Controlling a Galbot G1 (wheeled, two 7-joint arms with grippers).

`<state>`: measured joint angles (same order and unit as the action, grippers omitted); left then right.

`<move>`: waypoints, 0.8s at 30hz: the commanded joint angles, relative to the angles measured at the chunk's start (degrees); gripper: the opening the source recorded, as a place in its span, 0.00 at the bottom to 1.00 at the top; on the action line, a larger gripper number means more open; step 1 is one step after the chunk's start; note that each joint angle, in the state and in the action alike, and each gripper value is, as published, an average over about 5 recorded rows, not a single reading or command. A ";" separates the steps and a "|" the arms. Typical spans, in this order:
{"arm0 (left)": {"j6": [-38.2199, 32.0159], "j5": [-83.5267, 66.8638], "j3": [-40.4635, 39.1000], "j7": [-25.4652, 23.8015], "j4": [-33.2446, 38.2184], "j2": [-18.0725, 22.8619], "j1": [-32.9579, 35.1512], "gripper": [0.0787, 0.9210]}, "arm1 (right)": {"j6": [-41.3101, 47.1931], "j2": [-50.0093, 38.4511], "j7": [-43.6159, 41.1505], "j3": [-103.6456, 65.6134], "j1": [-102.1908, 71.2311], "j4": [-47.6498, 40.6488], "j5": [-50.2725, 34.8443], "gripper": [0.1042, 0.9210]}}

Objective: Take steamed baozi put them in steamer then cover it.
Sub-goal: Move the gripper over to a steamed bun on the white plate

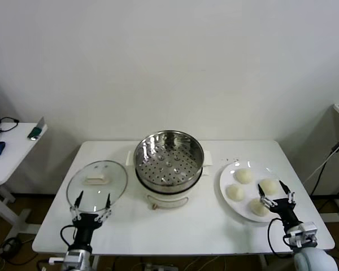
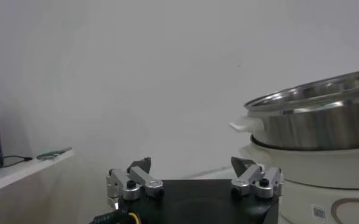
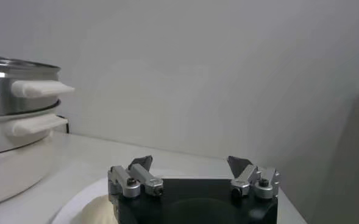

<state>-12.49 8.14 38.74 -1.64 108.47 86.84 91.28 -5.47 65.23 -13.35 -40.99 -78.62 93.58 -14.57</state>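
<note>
Four steamed baozi [image 1: 255,208] on plate [image 1: 226,182]

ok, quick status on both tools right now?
Left tool: open, empty, at the round clear glass lid.
Right tool: open, empty, over the flat white plate.

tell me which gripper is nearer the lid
Left. The left gripper sits open at the lid's near edge, while the right gripper is across the table over the plate of baozi.
</note>
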 commanded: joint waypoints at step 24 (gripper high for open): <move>1.25 0.93 -0.55 2.11 1.73 -1.19 -0.71 0.88 | 13.41 -32.39 -50.15 70.20 74.30 -29.69 22.18 0.88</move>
<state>-11.42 9.10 38.06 0.04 110.08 85.97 90.64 7.98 37.13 -49.63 -3.20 -36.23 76.88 3.13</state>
